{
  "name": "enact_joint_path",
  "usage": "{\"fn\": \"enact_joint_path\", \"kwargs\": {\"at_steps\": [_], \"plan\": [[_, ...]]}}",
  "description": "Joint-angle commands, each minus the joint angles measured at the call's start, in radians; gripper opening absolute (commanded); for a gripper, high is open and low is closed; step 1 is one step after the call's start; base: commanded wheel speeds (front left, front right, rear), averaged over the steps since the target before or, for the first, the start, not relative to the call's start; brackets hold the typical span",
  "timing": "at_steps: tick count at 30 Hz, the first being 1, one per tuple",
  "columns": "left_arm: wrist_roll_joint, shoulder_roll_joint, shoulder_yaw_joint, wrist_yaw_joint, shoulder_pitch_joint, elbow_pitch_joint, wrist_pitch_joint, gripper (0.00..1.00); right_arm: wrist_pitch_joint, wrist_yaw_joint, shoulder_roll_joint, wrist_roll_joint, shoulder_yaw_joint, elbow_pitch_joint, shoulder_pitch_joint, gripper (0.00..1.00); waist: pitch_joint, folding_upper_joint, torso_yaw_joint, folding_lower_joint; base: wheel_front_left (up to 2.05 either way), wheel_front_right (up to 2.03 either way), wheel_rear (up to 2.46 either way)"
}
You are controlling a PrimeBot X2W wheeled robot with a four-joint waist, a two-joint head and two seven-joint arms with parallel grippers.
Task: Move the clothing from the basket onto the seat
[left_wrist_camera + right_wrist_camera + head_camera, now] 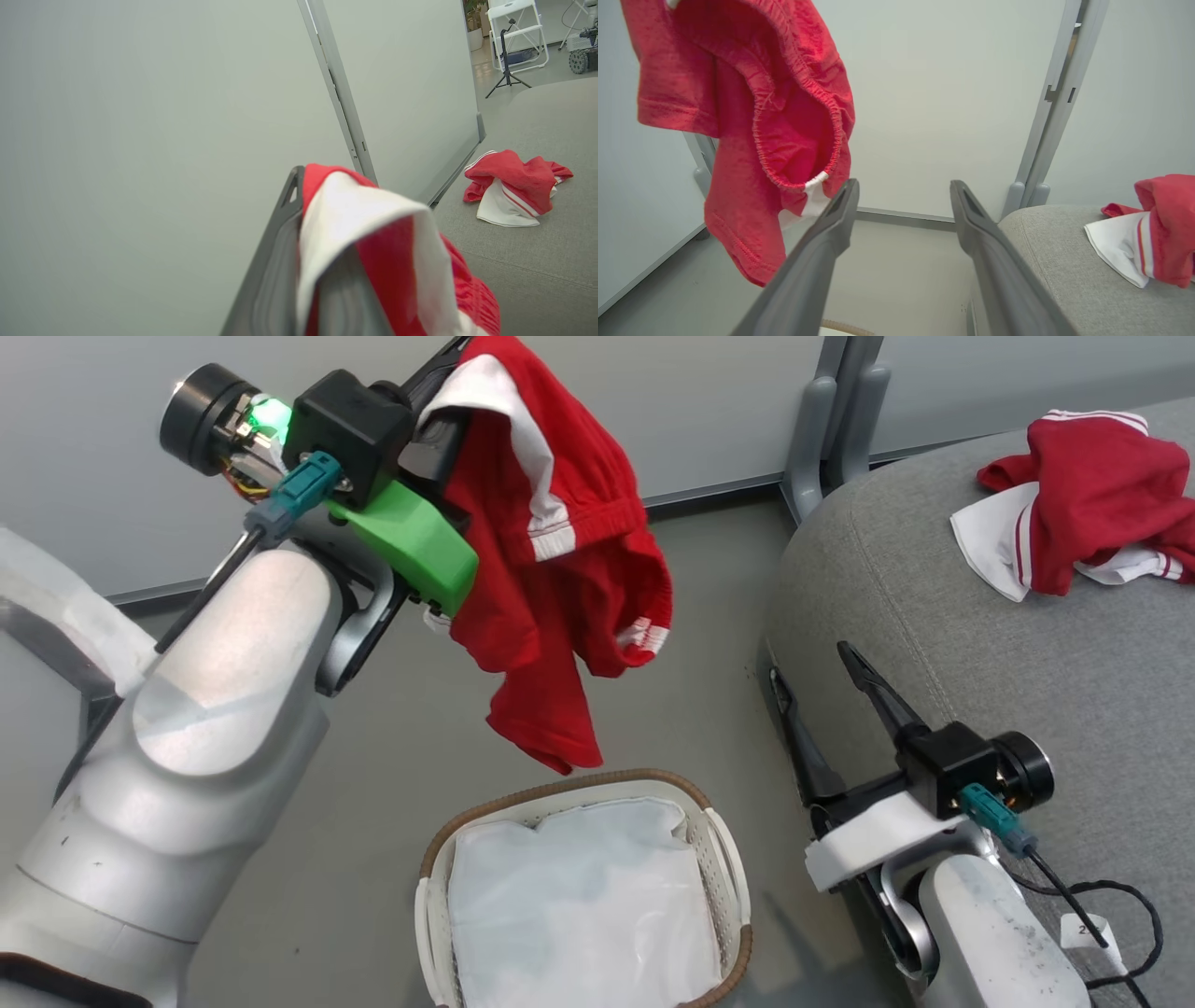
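We find the left gripper (437, 378) raised at the upper left, clamped on red shorts (551, 569) with white stripes. The cloth drapes over its fingers and hangs to its right, clear above the basket (724, 859), which holds a white liner (579, 905). The right gripper (810, 665) stands open and empty beside the edge of the grey seat (980, 691). A second red garment (1092, 495) lies crumpled on the seat, well apart from both grippers.

A lab, by its partition panels (402, 93) and tripod (506, 70).
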State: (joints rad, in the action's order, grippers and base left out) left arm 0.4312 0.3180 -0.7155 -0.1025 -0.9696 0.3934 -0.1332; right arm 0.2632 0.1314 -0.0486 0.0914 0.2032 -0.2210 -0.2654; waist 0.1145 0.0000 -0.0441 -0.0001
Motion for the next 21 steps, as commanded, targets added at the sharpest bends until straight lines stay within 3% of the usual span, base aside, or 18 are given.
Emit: {"fn": "enact_joint_path", "kwargs": {"at_steps": [1, 12, 21], "plan": [[0.006, -0.009, -0.002, 0.007, -0.02, 0.0, 0.004, 0.0, 0.002, -0.001, -0.003, 0.003, 0.016, -0.002, -0.022, 1.0, -0.001, 0.0, 0.002, 0.0001, 0.0, 0.0, 0.0], [0.003, -0.093, -0.05, 0.001, -0.077, -0.017, 0.023, 0.0, 0.002, -0.001, -0.004, -0.022, 0.144, -0.058, -0.224, 1.0, 0.003, 0.0, 0.032, 0.0001, 0.0, 0.0, 0.0], [0.002, -0.14, -0.083, -0.002, -0.111, -0.015, 0.038, 0.0, 0.002, -0.001, -0.004, -0.05, 0.183, -0.15, -0.368, 1.0, 0.007, 0.0, 0.065, 0.0001, 0.0, 0.0, 0.0]]}}
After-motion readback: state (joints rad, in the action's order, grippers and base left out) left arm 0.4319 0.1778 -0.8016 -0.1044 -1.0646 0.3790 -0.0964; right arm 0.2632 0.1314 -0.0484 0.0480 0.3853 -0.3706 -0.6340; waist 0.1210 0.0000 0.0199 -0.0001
